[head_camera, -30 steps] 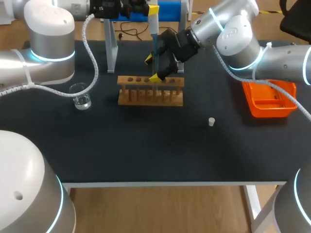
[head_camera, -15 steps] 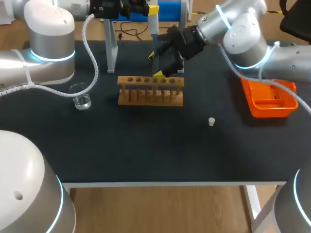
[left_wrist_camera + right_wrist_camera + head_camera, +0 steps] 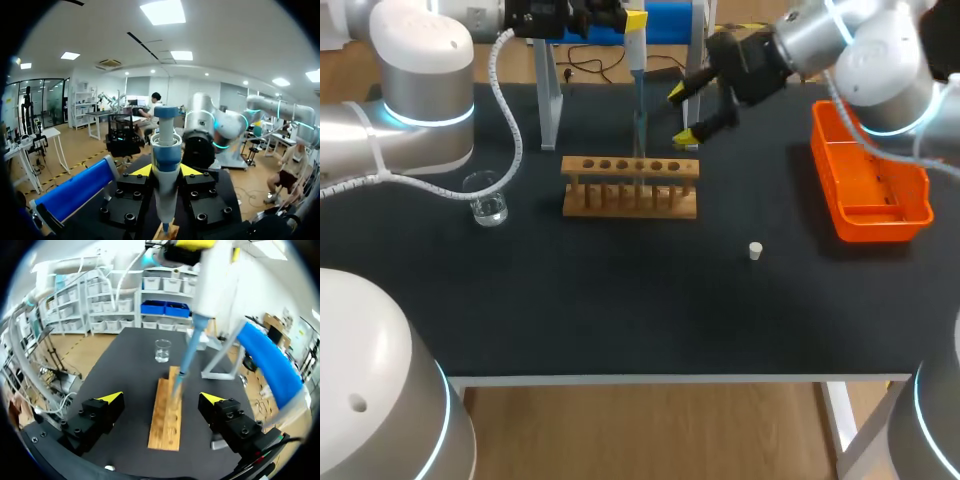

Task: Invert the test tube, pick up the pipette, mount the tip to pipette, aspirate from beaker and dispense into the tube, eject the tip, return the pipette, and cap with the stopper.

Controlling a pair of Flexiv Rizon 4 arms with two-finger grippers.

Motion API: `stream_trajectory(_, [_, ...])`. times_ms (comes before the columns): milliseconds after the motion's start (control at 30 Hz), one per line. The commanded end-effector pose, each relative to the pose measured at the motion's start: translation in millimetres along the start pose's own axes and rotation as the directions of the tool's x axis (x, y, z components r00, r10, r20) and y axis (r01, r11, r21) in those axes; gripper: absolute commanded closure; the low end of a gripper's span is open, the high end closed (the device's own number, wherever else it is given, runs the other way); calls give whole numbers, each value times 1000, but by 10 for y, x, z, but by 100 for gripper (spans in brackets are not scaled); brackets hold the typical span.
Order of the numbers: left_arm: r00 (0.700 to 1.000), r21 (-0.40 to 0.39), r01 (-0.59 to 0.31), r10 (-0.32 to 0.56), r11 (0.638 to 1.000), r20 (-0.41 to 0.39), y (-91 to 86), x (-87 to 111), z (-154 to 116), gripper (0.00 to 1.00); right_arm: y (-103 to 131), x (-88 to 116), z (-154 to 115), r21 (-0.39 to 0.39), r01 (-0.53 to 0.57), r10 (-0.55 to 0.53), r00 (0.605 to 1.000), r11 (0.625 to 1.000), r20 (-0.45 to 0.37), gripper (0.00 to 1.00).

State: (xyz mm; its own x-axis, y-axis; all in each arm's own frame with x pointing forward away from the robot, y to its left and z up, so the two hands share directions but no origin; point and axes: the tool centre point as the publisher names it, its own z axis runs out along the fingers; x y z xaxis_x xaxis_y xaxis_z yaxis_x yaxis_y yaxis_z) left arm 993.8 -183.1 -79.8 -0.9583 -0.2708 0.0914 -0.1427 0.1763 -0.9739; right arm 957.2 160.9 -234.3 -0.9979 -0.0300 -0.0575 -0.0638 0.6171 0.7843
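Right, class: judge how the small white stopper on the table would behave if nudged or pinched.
The stopper looks far smaller than the wooden rack, so it is probably very light and easily knocked aside. It stands alone on the dark table, and its round shape suggests it may tip and roll if pushed.

Left arm enters from 9 o'clock; left gripper (image 3: 165,171) at 12 o'clock, fingers clamping pipette (image 3: 635,50). Right gripper (image 3: 681,115) at 1 o'clock, fingers spread wide.
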Motion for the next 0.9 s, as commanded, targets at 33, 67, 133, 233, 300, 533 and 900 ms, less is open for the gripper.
stream_trajectory(33, [1000,0,0,0,1000,2,-2,0,8,100,25,125,-500,-10,-15,16,996,1000,93,0])
stream_trajectory(67, [1000,0,0,0,1000,2,-2,0,8,100,42,121,-569,-19,-20,22,994,1000,106,0])
stream_trajectory(133, [1000,0,0,0,1000,2,-2,0,8,100,88,113,-698,-31,-23,27,991,999,130,0])
stream_trajectory(233, [1000,0,0,0,1000,2,-2,0,8,100,168,79,-878,-41,-23,30,986,999,164,0])
stream_trajectory(300, [1000,0,0,0,1000,2,-2,0,8,100,261,43,-995,-42,-37,44,983,998,181,0])
stream_trajectory(533, [1000,0,0,0,1000,2,-2,0,8,100,353,-11,-1116,-47,-43,52,976,998,213,0])
stream_trajectory(900, [1000,0,0,0,1000,2,-2,0,8,100,495,-5,-1078,-63,-32,43,982,997,183,0])
